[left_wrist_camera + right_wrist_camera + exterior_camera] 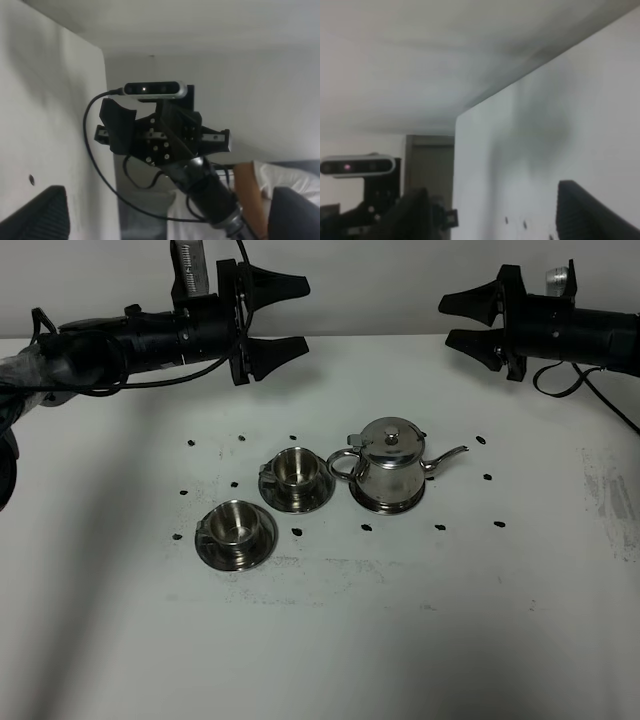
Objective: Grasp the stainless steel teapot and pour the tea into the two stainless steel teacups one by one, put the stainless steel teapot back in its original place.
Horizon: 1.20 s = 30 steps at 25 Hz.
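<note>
The teapot [390, 468], at frame centre, is polished metal with a mirror-gloss finish. The upper cup [295, 466] and lower cup [237, 522], to its left, match it. The table [450, 620] is matt white, scuffed at right. The left gripper [303, 313] and right gripper [446, 320], along the top, look like matt black plastic.

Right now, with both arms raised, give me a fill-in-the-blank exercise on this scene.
1. The teapot stands on a steel ___.
2. Its spout points to the exterior view's ___ side.
3. ___ teacups sit left of the teapot in that view.
4. The left gripper and the right gripper both have jaws ___.
Missing words: saucer, right, two, open.
</note>
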Each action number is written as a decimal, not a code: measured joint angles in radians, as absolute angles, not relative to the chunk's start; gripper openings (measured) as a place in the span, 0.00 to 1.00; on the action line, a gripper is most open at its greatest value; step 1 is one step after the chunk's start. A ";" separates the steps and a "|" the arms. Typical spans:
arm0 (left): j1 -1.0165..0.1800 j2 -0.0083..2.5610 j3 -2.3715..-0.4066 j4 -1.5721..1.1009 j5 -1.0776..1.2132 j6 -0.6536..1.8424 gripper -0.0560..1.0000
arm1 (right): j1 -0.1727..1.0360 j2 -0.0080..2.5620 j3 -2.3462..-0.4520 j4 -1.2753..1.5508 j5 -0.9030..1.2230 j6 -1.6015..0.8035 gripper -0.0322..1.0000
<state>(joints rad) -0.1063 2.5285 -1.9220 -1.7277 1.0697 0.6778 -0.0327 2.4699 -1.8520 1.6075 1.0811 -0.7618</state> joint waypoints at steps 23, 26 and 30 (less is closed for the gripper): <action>-0.185 2.232 -2.214 -0.365 0.932 0.325 0.65 | -0.033 2.053 -1.827 0.574 0.872 -0.623 0.44; -0.191 2.092 -2.032 -0.335 0.855 0.341 0.61 | -0.033 1.927 -1.691 0.571 0.798 -0.650 0.44; -0.199 1.899 -1.754 -0.300 0.714 0.370 0.60 | -0.033 1.774 -1.524 0.579 0.701 -0.687 0.43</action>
<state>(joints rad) -0.1988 1.8990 -1.7540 -0.2996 0.7139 0.3697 -0.0327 1.7741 -1.5240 0.5789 0.7010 -0.6873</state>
